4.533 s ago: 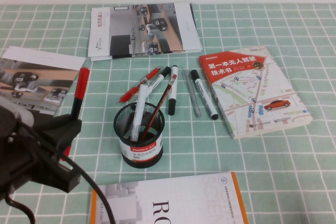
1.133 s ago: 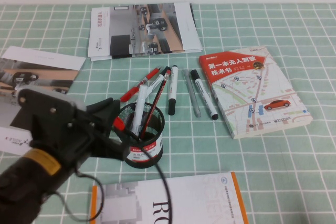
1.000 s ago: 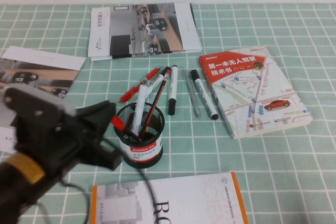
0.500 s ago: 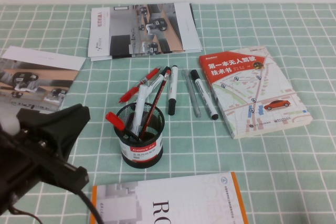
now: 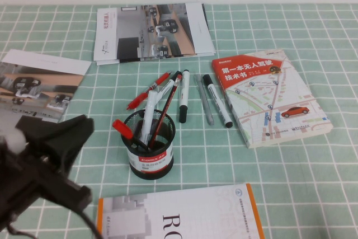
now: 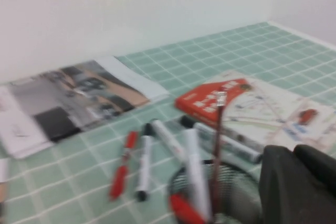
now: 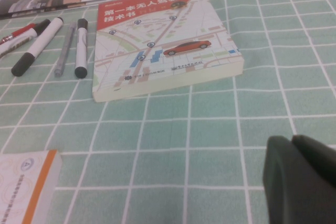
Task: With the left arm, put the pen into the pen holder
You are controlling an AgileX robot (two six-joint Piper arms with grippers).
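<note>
Pen [image 5: 124, 130] upright in pen holder [image 5: 149, 150]

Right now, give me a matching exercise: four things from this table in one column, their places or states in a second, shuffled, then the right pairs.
Things:
1. pen
2. pen holder
3. left gripper
4. map-cover book

Places or states:
A. lying flat toward the table's right side
B. shut and empty, left of the cup
C. leaning in the cup, red end over the left rim
D. standing upright between the markers and the nearest book

Pairs: 1-C, 2-D, 3-B, 4-A

The right gripper shows only in its own wrist view, low over bare cloth.
</note>
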